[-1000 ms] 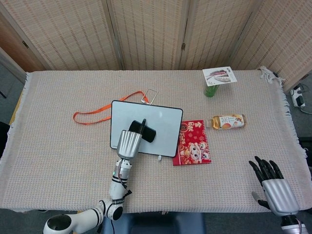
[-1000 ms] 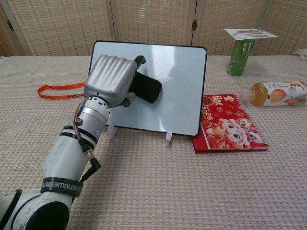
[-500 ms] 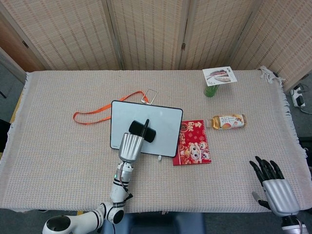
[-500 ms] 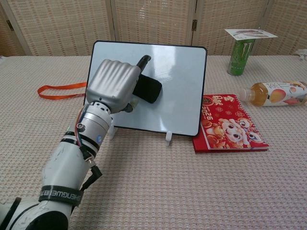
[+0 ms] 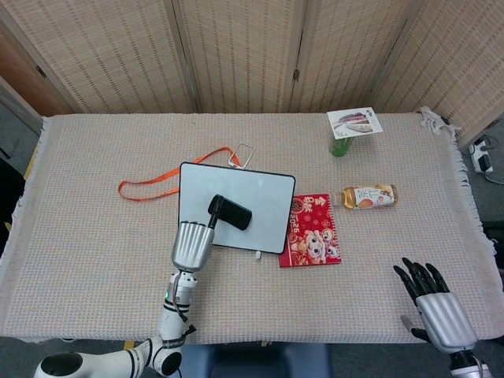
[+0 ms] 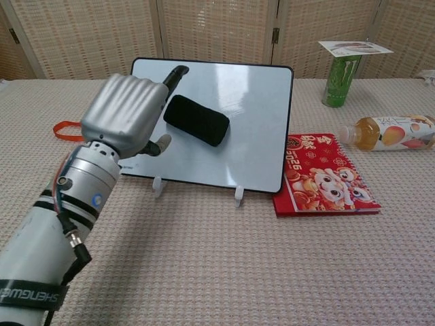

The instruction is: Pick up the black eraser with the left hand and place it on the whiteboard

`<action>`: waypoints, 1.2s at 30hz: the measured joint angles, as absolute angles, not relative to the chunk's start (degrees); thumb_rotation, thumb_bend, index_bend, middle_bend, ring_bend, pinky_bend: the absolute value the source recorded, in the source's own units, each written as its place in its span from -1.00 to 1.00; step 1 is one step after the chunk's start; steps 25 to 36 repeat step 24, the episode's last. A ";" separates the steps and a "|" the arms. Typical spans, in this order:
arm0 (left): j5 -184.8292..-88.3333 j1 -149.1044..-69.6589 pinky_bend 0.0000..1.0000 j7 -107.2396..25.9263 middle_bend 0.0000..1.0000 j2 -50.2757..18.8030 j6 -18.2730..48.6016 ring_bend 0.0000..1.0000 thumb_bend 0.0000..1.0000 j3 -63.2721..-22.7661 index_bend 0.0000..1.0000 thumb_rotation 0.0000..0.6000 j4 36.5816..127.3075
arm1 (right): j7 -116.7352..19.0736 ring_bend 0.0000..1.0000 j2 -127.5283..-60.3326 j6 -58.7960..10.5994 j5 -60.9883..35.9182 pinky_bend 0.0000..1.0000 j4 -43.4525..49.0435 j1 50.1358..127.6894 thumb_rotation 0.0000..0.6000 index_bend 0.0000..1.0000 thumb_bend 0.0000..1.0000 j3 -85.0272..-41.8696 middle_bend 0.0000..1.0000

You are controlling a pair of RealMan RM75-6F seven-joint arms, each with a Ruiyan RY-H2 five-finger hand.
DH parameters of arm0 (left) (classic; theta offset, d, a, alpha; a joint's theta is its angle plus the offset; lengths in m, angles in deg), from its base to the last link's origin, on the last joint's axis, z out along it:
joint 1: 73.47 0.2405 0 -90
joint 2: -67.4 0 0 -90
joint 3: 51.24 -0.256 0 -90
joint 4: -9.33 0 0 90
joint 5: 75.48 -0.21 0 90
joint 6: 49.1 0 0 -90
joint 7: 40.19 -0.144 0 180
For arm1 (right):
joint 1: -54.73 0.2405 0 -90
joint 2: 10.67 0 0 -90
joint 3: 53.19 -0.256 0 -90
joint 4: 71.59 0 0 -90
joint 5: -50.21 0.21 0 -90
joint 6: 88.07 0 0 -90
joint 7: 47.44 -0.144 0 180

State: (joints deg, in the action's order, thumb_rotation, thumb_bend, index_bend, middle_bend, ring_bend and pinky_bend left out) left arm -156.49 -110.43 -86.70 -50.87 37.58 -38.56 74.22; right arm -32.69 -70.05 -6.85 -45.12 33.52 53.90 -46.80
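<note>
The black eraser (image 5: 230, 213) (image 6: 198, 119) lies on the whiteboard (image 5: 268, 197) (image 6: 258, 129), left of the board's middle, with nothing holding it. My left hand (image 5: 191, 245) (image 6: 126, 112) hangs just near and left of the eraser, over the board's near left corner, empty with one finger extended and the others curled. In the chest view one dark fingertip points up beside the eraser's left end without gripping it. My right hand (image 5: 434, 302) hovers open at the table's near right corner, fingers spread.
A red booklet (image 5: 311, 229) (image 6: 321, 175) lies against the board's right side. A juice bottle (image 5: 367, 196) (image 6: 391, 131) lies further right, with a green can (image 5: 341, 145) (image 6: 338, 80) under a card behind it. An orange lanyard (image 5: 150, 184) (image 6: 66, 129) trails left of the board.
My left hand has let go of the eraser and drawn back toward me and to the left. The eraser stays on the whiteboard. The right hand has barely shifted.
</note>
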 measured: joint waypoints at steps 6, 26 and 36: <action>-157.94 -102.21 0.98 -82.17 1.00 -37.82 41.67 0.66 -0.33 -44.20 -0.78 1.00 86.69 | -31.58 -1.00 -70.75 -6.62 -45.11 -1.00 33.23 53.69 1.00 -1.00 -0.39 -46.80 -1.00; -162.03 -79.17 -1.00 -69.27 -0.96 -12.11 52.37 -1.00 -0.49 -61.95 -0.95 1.00 105.77 | -28.52 -1.00 -72.30 -9.40 -41.11 -1.00 33.46 54.80 1.00 -1.00 -0.39 -47.97 -1.00; -162.03 -79.17 -1.00 -69.27 -0.96 -12.11 52.37 -1.00 -0.49 -61.95 -0.95 1.00 105.77 | -28.52 -1.00 -72.30 -9.40 -41.11 -1.00 33.46 54.80 1.00 -1.00 -0.39 -47.97 -1.00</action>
